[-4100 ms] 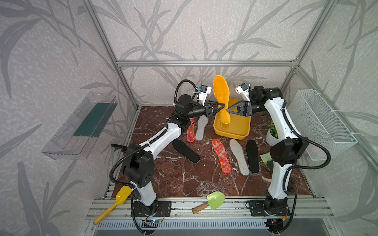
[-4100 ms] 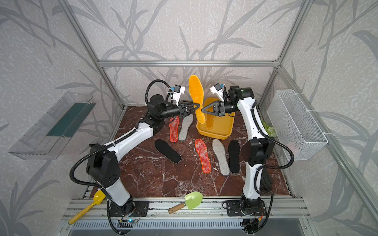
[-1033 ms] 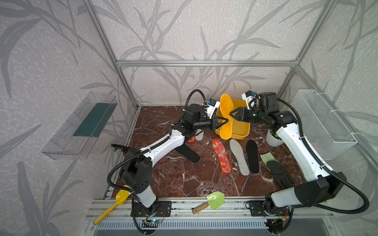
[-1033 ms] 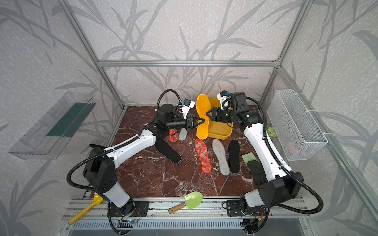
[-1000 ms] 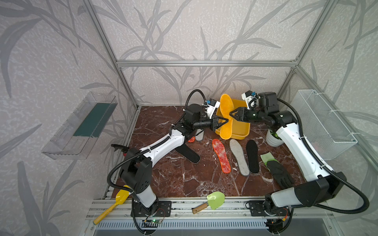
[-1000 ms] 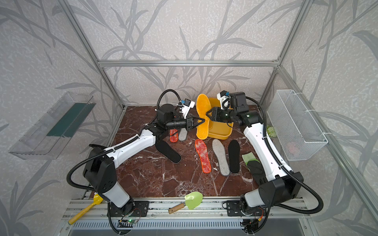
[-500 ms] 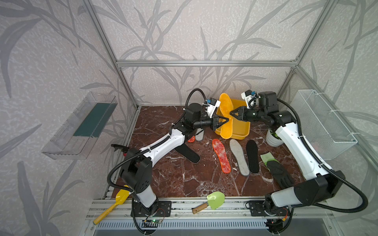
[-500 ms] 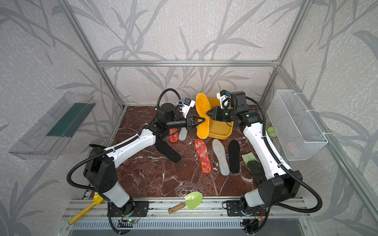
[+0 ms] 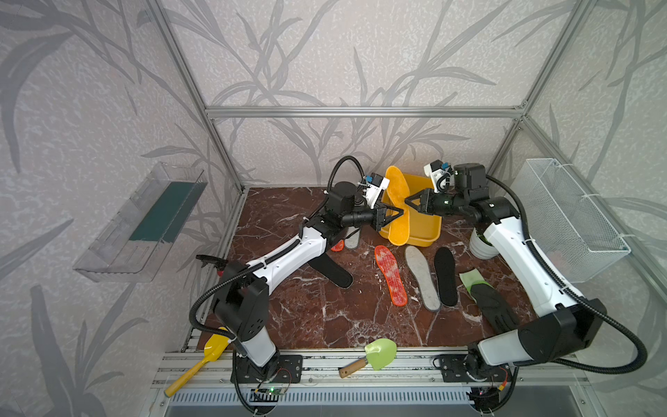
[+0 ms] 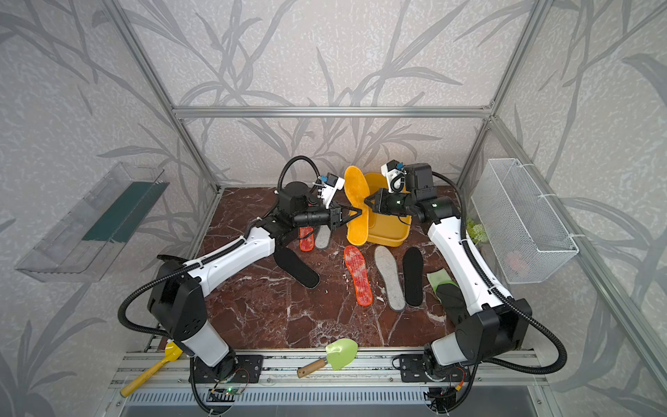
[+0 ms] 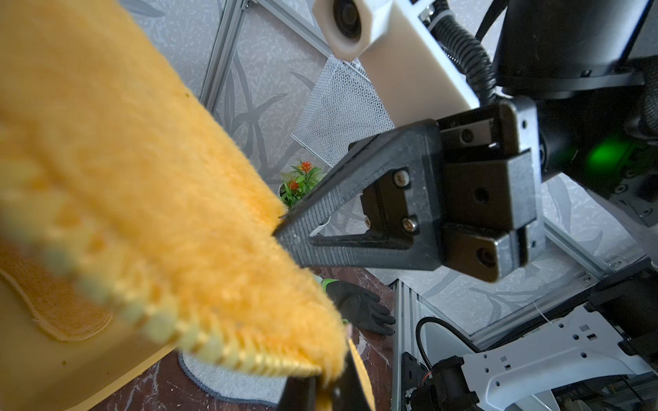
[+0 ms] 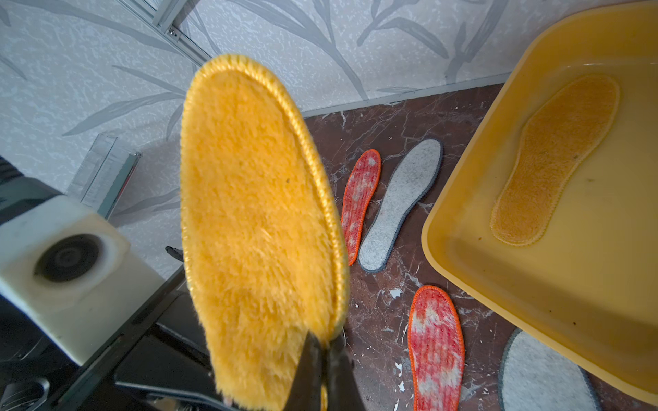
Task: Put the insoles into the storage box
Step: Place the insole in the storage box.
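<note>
- In both top views the yellow insole (image 9: 396, 187) is held up in the air over the left part of the storage box (image 9: 424, 231). It is outside the box, and its lower end is clear of the rim.
- In both top views the left pincer (image 9: 397, 213) and the right pincer (image 9: 407, 202) meet at the insole from opposite sides. The left arm reaches long and high over the counter (image 10: 274, 310). The right arm rises along the right side and its wrist turns inward, roughly level.
- In a top view a red insole (image 10: 357, 276), a grey insole (image 10: 388, 278) and a black insole (image 10: 413, 276) lie flat side by side in front of the box.
- In the left wrist view the left pincer (image 11: 320, 388) is clamped tight on the yellow insole's (image 11: 160, 199) stitched edge. The right pincer's (image 11: 281, 227) tip presses at the opposite edge.
- In the right wrist view the right pincer (image 12: 322, 363) is pinched together on the fluffy rim with no gap showing. A second yellow insole (image 12: 555, 160) lies flat on the box's (image 12: 587, 320) floor.
- This looks like a handover, or a placing with both pincers. One pincer should probably let go before the other swings, or the two will tug against each other.
- The insole should then be turned along the box's length and lowered one end first, so that it clears the flared rim and settles beside its mate.
</note>
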Controlling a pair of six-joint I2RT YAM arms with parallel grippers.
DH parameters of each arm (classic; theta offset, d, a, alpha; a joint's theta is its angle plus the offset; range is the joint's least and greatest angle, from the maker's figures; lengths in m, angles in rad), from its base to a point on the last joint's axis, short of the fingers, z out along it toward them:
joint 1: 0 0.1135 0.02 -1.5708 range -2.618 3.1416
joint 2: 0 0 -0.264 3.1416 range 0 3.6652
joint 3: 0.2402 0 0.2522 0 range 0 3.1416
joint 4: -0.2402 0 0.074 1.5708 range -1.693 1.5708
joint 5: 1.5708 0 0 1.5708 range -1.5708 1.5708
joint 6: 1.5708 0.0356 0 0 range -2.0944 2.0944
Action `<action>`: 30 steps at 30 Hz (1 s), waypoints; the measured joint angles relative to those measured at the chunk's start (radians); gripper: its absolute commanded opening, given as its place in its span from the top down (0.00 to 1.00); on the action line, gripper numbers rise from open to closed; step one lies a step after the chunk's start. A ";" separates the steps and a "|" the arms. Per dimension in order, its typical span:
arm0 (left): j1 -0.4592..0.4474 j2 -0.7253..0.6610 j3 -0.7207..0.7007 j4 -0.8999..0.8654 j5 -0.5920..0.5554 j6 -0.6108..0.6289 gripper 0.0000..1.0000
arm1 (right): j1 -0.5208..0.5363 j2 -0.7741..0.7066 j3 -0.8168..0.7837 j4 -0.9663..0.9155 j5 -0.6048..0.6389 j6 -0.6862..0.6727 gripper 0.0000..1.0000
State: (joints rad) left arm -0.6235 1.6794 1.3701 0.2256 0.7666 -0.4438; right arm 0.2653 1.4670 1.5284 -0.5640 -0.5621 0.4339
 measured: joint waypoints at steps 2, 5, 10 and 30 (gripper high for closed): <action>0.000 0.000 0.000 -0.009 -0.006 0.001 0.82 | 0.000 -0.008 -0.014 0.014 0.003 0.000 1.00; 0.000 0.000 0.000 -0.013 -0.017 0.005 0.68 | 0.000 -0.022 -0.031 0.021 0.013 0.001 1.00; 0.000 0.000 0.000 -0.014 -0.044 0.004 0.54 | 0.001 -0.041 -0.045 0.021 0.027 0.004 1.00; 0.143 0.000 -0.051 -0.007 -0.121 -0.039 0.12 | -0.066 0.079 -0.005 0.004 0.183 0.006 1.00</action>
State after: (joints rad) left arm -0.4808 1.6794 1.3190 0.2188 0.6460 -0.4828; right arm 0.1993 1.5463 1.5230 -0.5598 -0.3790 0.4404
